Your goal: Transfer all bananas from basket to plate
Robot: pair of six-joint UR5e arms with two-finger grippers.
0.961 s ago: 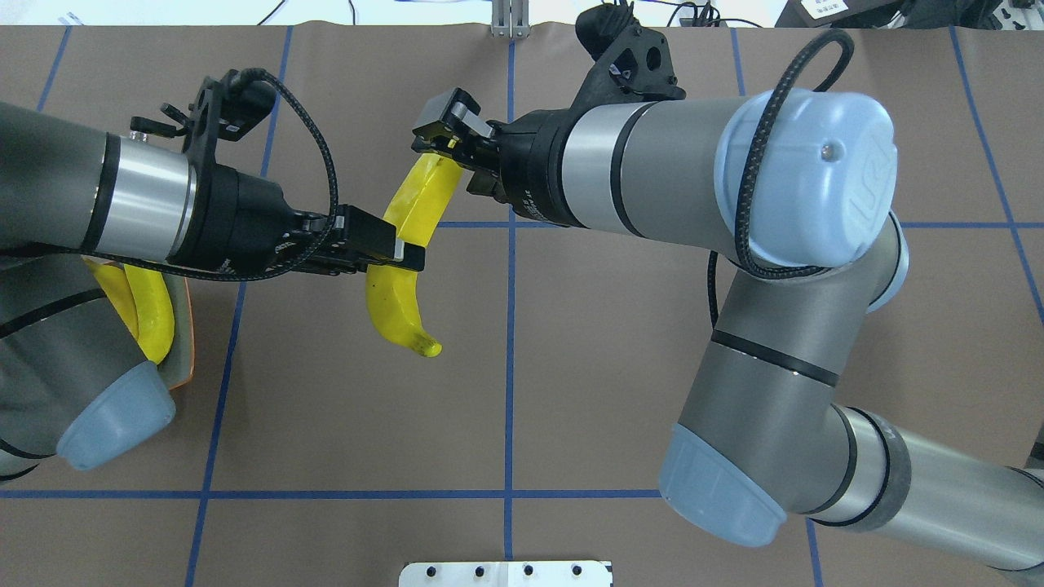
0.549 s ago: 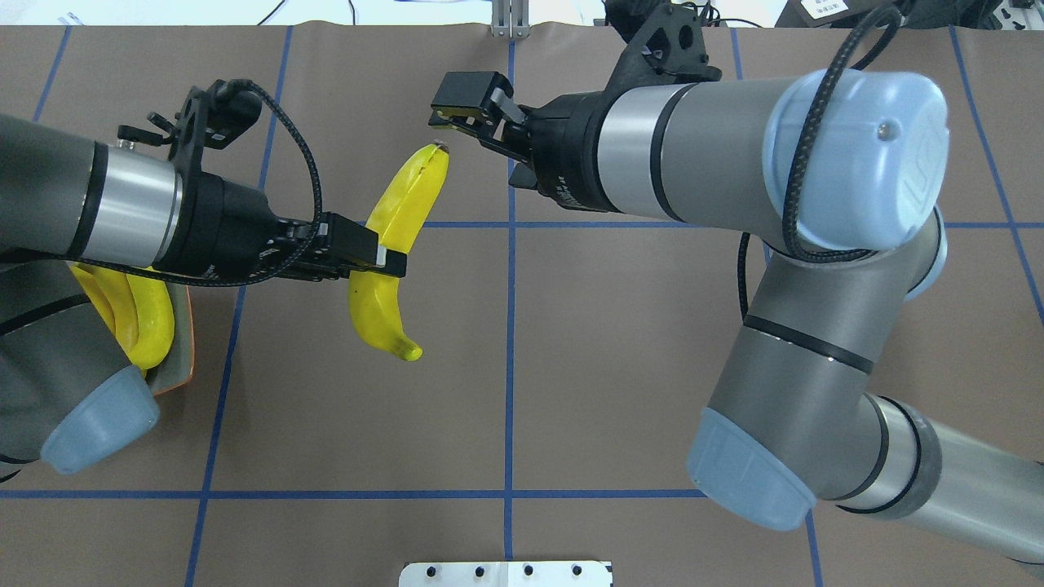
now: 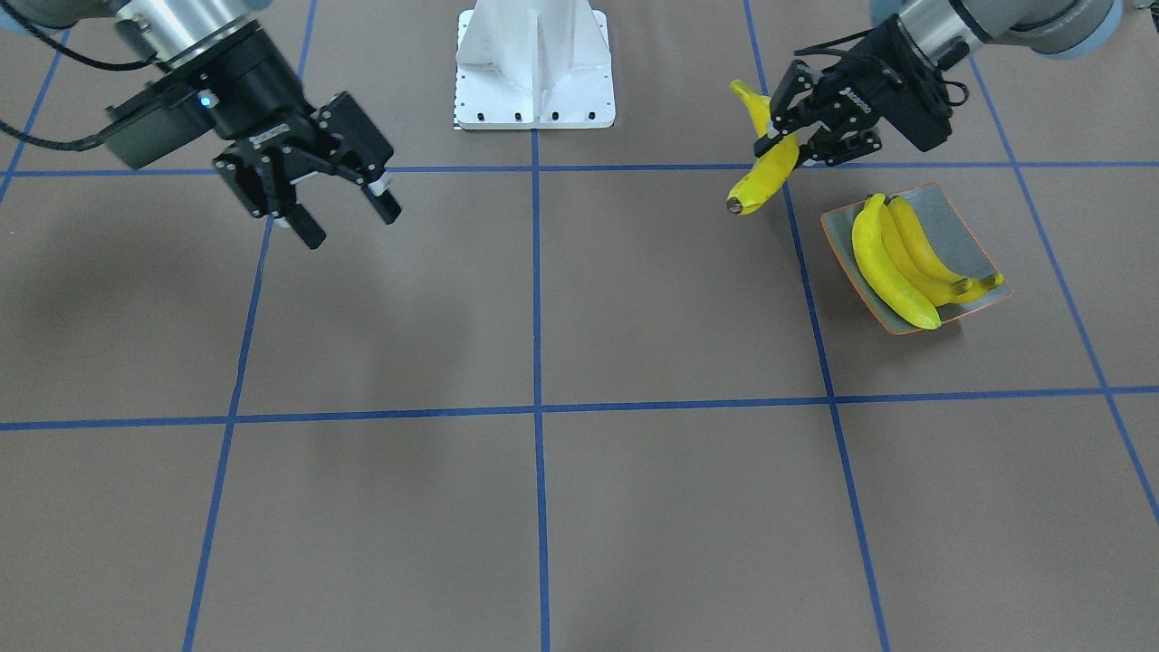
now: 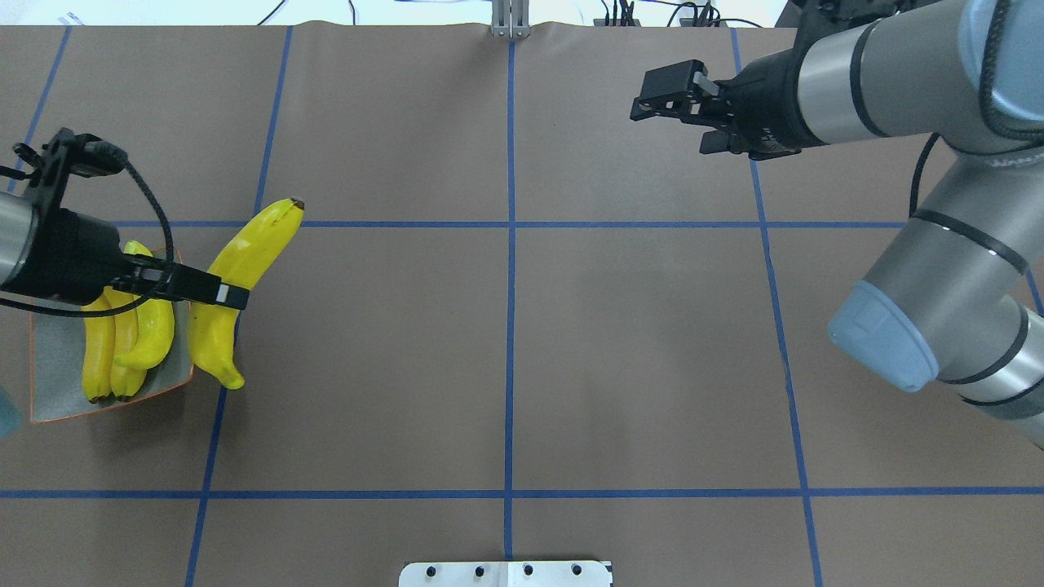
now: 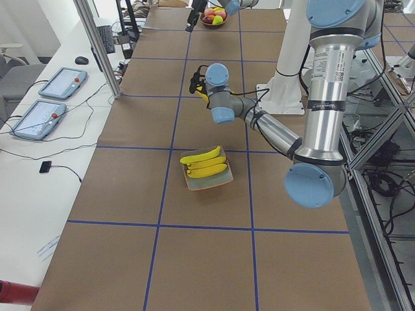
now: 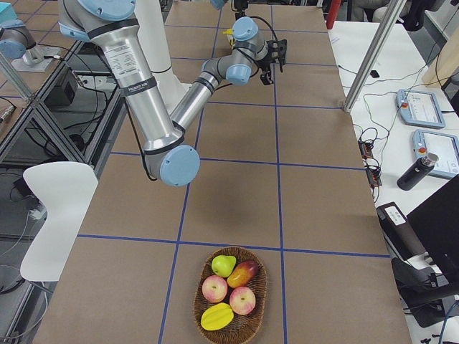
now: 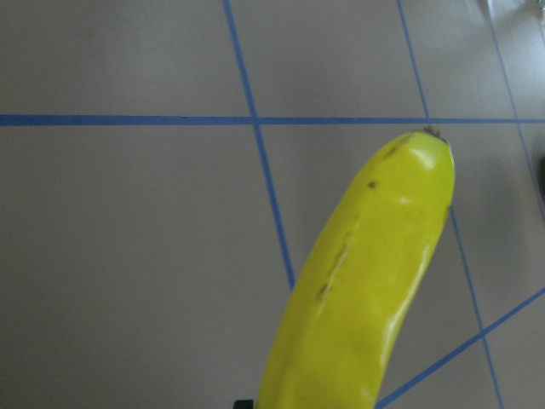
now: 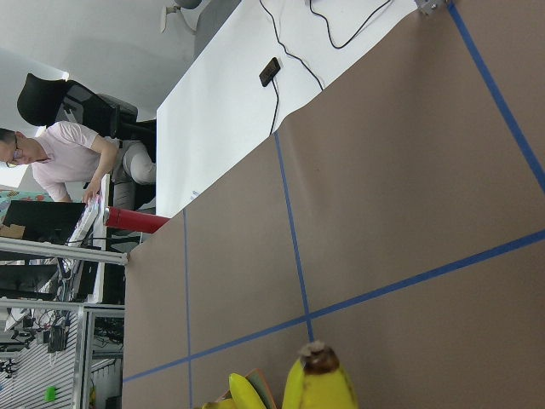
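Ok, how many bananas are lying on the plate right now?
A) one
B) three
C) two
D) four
B: three bananas lie side by side on the plate, while the fourth banana is not on it yet; the left gripper holds it just beside the plate.

Three bananas (image 4: 122, 342) lie on the plate (image 4: 57, 371) at the robot's left; the fourth banana (image 4: 245, 253), in the left gripper (image 4: 232, 295), hangs just beside it (on the table-centre side).
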